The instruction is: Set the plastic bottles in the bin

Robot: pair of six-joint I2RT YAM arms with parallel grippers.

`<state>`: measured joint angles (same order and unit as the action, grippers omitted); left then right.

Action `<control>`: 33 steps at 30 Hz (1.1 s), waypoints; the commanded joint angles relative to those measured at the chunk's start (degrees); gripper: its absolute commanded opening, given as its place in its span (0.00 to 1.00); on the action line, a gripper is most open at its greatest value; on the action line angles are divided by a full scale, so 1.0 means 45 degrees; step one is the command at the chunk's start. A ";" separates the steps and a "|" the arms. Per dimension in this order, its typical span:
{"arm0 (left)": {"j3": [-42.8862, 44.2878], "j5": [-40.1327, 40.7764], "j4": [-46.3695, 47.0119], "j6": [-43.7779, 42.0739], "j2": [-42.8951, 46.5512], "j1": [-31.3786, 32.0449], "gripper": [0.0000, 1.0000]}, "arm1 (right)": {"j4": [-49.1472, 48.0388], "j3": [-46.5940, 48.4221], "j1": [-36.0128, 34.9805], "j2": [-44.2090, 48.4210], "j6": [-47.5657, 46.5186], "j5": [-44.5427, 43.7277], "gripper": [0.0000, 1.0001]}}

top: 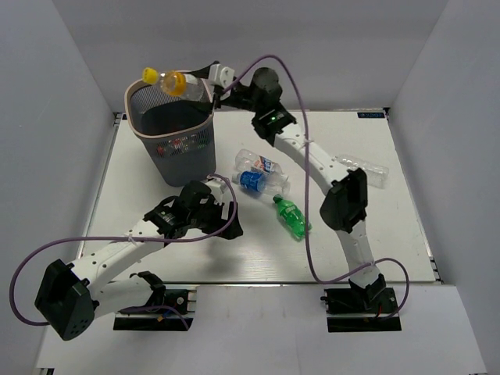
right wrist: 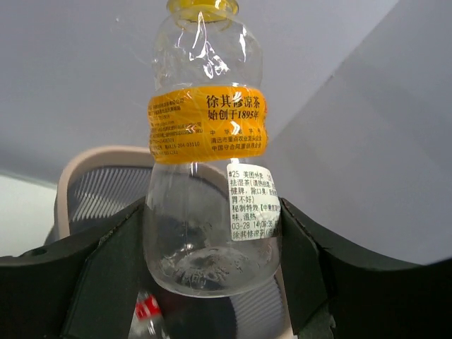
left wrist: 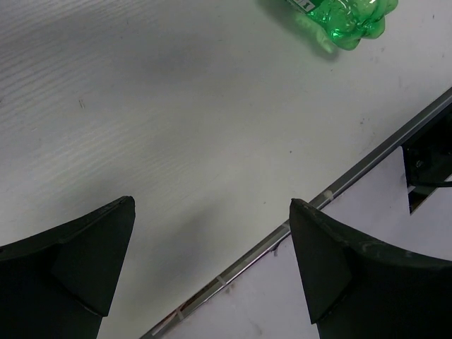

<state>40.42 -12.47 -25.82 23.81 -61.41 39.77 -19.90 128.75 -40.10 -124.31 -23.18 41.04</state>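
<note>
Your right gripper point(right wrist: 212, 244) clamps the clear, yellow-labelled bottle point(right wrist: 205, 127) above the bin point(top: 176, 152) at the tabletop's point(top: 375, 234) far-left corner, while your left gripper point(left wrist: 212, 233) hangs open over the middle of the table.

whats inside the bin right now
A red-labelled bottle lies in the bin. The rest of its floor is hidden by the mesh and the yellow-labelled bottle held above by the right gripper.
</note>
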 commanded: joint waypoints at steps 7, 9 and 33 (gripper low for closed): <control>0.0099 -0.0042 0.0347 0.0469 0.0248 0.0284 1.00 | -0.2159 0.1489 -0.0601 -0.1673 0.0855 -0.2009 0.90; 0.0099 -0.0042 0.0483 0.0586 0.0248 0.0284 1.00 | -0.2160 0.1429 -0.0543 -0.1420 0.0815 -0.2107 0.90; 0.9790 0.3086 -0.1667 -0.1223 -0.8317 0.0870 1.00 | 1.3094 -0.9384 0.7655 0.7971 0.1146 -0.0374 0.85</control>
<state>72.62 -2.33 -23.55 9.80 -93.95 45.36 28.32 90.70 -7.77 -93.62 -17.69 31.57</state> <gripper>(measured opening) 0.997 0.866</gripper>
